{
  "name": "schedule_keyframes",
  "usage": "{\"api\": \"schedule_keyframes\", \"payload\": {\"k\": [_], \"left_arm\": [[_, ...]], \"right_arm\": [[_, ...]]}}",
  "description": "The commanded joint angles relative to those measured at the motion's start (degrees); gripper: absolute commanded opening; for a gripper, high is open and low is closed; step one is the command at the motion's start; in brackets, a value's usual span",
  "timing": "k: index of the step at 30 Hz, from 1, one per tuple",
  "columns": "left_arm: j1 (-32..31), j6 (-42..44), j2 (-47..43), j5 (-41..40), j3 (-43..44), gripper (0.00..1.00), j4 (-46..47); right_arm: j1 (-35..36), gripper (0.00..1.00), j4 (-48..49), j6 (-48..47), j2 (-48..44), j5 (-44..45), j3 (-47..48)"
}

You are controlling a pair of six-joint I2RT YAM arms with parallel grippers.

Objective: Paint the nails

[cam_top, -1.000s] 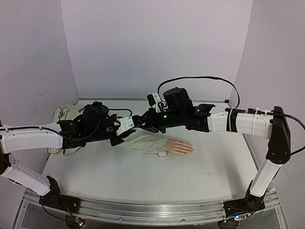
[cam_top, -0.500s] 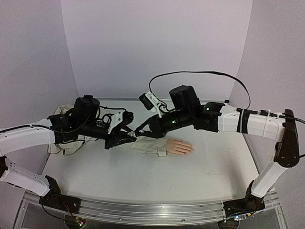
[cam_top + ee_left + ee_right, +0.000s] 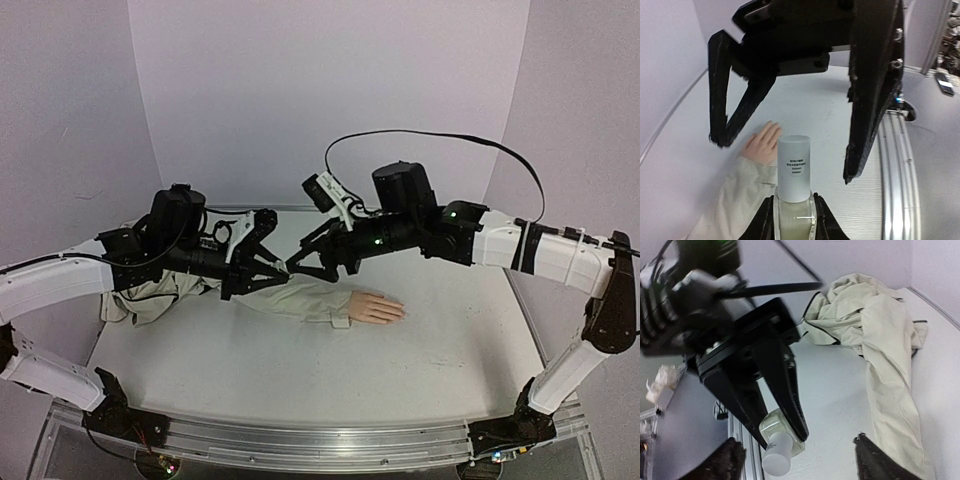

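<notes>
Higher now above the counter (image 3: 450, 350), the left fingers (image 3: 761, 223) pinch the white-capped bottle (image 3: 795, 220); the right fingers (image 3: 735, 110), also raised, are spread wide beside its cap (image 3: 793, 165). The nails (image 3: 399, 312) are on the mannequin hand (image 3: 372, 306), right of the sleeve (image 3: 300, 298).

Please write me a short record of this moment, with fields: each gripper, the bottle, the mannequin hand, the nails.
left gripper: shut on the small bottle, held above the table
bottle: pale body, white cap on, cap towards the right gripper
right gripper: open, fingers spread around the cap, not touching it
mannequin hand: flat on the table, in a beige sleeve
nails: too small to judge
</notes>
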Motion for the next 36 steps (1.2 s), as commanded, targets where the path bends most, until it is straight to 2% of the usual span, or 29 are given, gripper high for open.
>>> {"api": "schedule_keyframes", "payload": {"k": [1,6,9,13,19,21,23,29,36], "left_arm": [[-1.3,2.1,-2.9,-24.4,-1.1,0.0,6.7],[-2.7,3.0,-2.0,-40.5,-1.6,0.0,9.0],[-3.1,2.3,-1.5,-44.1,-1.6,0.0,9.7],[-3.5,1.1,-0.9,-47.1,-1.5,0.0,10.2],[-3.6,0.2,-0.7,-49.2,-1.3,0.0,10.2],[-3.7,0.1,-0.8,-49.6,-1.3,0.0,10.2],[-3.7,-0.2,-1.0,-49.6,-1.3,0.0,10.2],[-3.7,-0.9,-1.2,-48.9,-1.3,0.0,10.2],[-3.8,-1.7,-1.4,-48.3,-1.4,0.0,10.2]], "right_arm": [[-0.9,0.95,2.4,7.1,-3.0,10.5,3.7],[-0.9,0.98,6.5,22.8,-1.0,21.8,4.0],[-0.8,0.98,11.6,32.7,1.5,20.8,3.6],[0.8,0.87,16.3,41.0,6.7,20.7,6.4],[2.7,0.72,17.1,45.8,11.8,27.2,11.1],[3.1,0.59,18.0,47.1,12.4,28.8,11.4],[3.5,0.5,18.8,48.0,13.1,29.4,11.4],[4.3,0.47,19.7,48.4,15.7,29.5,13.6],[4.7,0.26,20.5,48.1,16.9,28.9,14.2]]}}
